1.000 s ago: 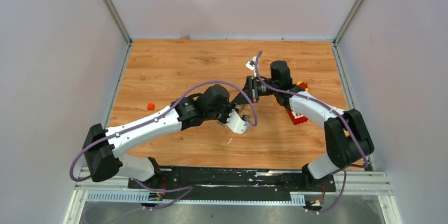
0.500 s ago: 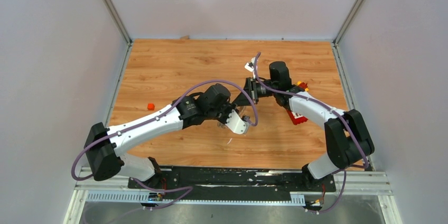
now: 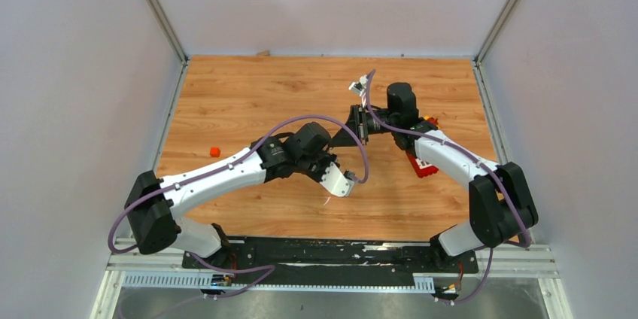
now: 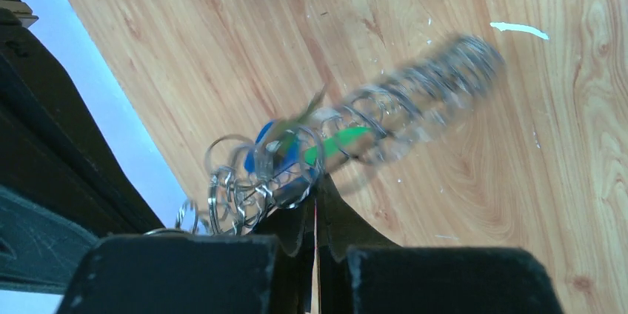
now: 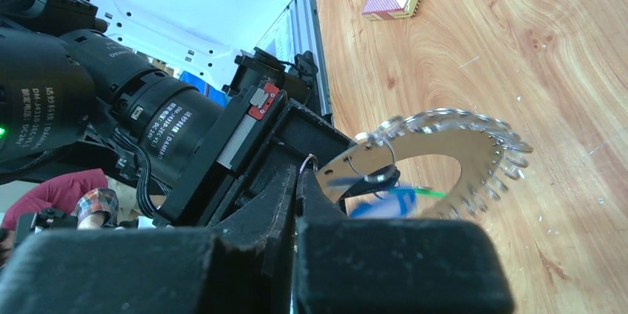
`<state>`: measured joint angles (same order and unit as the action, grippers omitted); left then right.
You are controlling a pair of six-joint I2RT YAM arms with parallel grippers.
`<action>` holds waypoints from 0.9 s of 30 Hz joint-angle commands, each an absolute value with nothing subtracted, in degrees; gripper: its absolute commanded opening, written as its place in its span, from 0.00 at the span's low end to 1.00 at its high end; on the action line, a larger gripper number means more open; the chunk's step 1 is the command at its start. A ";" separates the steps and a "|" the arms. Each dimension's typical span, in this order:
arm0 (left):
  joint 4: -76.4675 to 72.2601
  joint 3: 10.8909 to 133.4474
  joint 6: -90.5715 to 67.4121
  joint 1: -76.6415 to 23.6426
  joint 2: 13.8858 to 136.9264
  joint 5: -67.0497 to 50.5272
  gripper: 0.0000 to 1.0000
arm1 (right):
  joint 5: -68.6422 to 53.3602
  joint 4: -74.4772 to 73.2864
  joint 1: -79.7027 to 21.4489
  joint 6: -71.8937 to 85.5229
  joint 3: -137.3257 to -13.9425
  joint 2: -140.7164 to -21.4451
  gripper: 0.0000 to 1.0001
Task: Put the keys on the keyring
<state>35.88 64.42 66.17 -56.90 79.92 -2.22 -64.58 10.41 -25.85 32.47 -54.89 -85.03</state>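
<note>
The two arms are meeting over the middle of the wooden table (image 3: 248,93). The left gripper (image 4: 315,214) is squeezing its two fingers tight together, with no gap between them. A bunch of thin small rings (image 4: 233,192) is sitting right at its tips. The gripper is pinching the bunch there, as far as the blurry picture lets me tell. The blue key (image 4: 268,147) and the green key (image 4: 341,140) are hanging in that same bunch, side by side. The keyring (image 4: 422,92) is sticking out from the bunch, away from the fingers. It is hanging up in the air over the table, not lying on it. The left wrist camera is showing only its edge.

The right gripper (image 5: 300,181) is also pressing its fingers together. Its tips are sitting just beside the rim of the keyring. I cannot tell if they are pinching the rim or only touching it. From this side the keyring is looking like a flat shiny ring with teeth all round.

A red block (image 3: 423,166) is lying under the right arm. A small orange block (image 3: 214,151) is lying well away on the left.
</note>
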 commanded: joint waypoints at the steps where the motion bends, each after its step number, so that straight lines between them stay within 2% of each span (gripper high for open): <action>1: 36.28 64.78 65.51 -55.79 77.74 -4.05 0.00 | -64.56 10.15 -25.92 29.53 -57.63 -83.60 0.00; 13: 36.38 63.67 60.34 -50.59 68.20 -7.41 0.00 | -63.44 5.58 -25.75 22.71 -58.87 -82.89 0.00; 23: 23.70 60.29 51.69 -49.09 67.47 -8.68 0.00 | -64.77 5.45 -25.86 20.80 -59.14 -83.80 0.00; 27: 23.82 60.81 51.37 -49.13 68.23 -9.68 0.00 | -64.75 5.52 -25.97 21.17 -59.44 -84.57 0.00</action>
<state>28.27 60.20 54.41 -49.32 68.27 -7.44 -63.02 3.64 -25.80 21.93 -56.53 -84.97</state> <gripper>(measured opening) 0.006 0.016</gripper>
